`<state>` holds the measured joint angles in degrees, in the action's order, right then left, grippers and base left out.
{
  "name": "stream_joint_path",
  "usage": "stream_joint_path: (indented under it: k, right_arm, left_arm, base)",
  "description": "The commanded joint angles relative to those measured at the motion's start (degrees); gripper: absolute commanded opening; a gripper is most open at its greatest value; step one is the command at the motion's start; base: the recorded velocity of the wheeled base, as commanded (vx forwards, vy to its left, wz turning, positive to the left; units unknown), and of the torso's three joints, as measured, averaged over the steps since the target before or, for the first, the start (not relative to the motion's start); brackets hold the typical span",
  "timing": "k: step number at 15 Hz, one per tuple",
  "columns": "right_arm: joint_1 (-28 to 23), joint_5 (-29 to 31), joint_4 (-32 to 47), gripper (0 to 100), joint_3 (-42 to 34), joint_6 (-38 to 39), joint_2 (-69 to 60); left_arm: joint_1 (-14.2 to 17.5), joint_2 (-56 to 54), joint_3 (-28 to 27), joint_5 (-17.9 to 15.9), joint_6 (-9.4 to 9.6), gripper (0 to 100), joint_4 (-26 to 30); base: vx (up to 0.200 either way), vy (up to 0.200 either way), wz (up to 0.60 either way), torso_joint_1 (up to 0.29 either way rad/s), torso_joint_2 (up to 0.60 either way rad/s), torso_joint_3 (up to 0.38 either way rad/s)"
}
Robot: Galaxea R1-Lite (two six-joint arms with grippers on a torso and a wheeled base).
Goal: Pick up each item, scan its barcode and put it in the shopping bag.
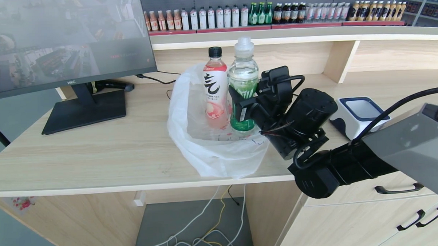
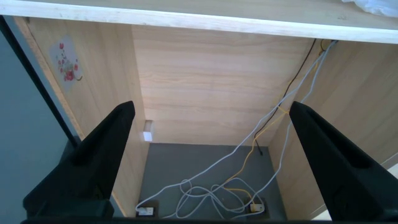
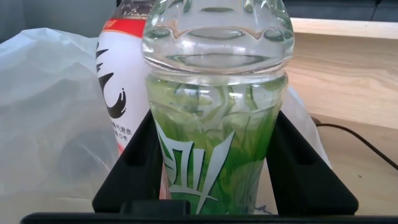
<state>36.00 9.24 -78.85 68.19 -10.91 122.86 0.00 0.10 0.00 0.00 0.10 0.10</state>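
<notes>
Head view: the shopping bag (image 1: pixel 205 152) sits open on the counter (image 1: pixel 96 149); inside it stand the green-label bottle (image 1: pixel 244 85) and, touching it on the robot's left, the pink bottle (image 1: pixel 215 90); both are upright, with their necks above the bag's rim; the right gripper (image 1: pixel 242 109) comes into the bag from the robot's right at label height; the scanner (image 1: pixel 360 114) is near the bag on that same side.

Left wrist view: the left gripper (image 2: pixel 211 162) is held in front of the counter, at about table-top height, with its fingers (image 2: pixel 106 149) spread wide and nothing between them; loose cables (image 2: pixel 211 186) lie on the floor beneath.

Right wrist view: the fingers (image 3: pixel 134 168) hug both flanks of the green-label bottle with no gap, so we call the gripper clenched on it; the pink bottle is just behind, and bag film is all around.

Handling, as we judge it: the bottle is full, so fairly heavy; its thin plastic wall gives under squeeze; the smooth label is slippery; the best hold is mid-label, on the straight body below the shoulder; the bag is limp and will snag.

Between views: the head view gives us the cap and the footing in the bag; the right wrist view gives us the pad contact.
</notes>
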Motion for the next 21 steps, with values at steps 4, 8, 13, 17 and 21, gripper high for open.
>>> stream_joint_path:
  k: [4, 8, 13, 17, 21]
  right_arm:
    - [0.04, -0.10, -1.13, 0, -3.95, -0.08, -0.07]
    - [0.12, -0.10, -1.13, 0, -4.30, -0.08, -0.07]
    - [0.12, -0.10, -1.04, 0, -4.65, 0.01, -0.16]
    - [0.39, 0.25, -3.07, 100, -5.09, 0.28, -0.51]
    - [1.09, 0.25, -4.65, 100, -11.15, 0.19, -5.43]
  left_arm:
    - [0.00, -0.01, 0.00, 0.00, -0.01, 100, -0.01]
    - [0.00, -0.01, 0.00, 0.00, -0.01, 100, -0.01]
    - [0.09, -0.01, 0.00, 0.00, -0.01, 100, -0.01]
    - [0.00, -0.01, 0.00, 0.00, -0.01, 100, -0.01]
    - [0.09, -0.01, 0.00, 0.00, -0.10, 100, -0.01]
  base:
    - [0.000, 0.000, 0.00, 0.000, 0.00, 0.000]
    - [0.000, 0.000, 0.00, 0.000, 0.00, 0.000]
    - [0.000, 0.000, 0.00, 0.000, 0.00, 0.000]
    - [0.000, 0.000, 0.00, 0.000, 0.00, 0.000]
    - [0.000, 0.000, 0.00, 0.000, 0.00, 0.000]
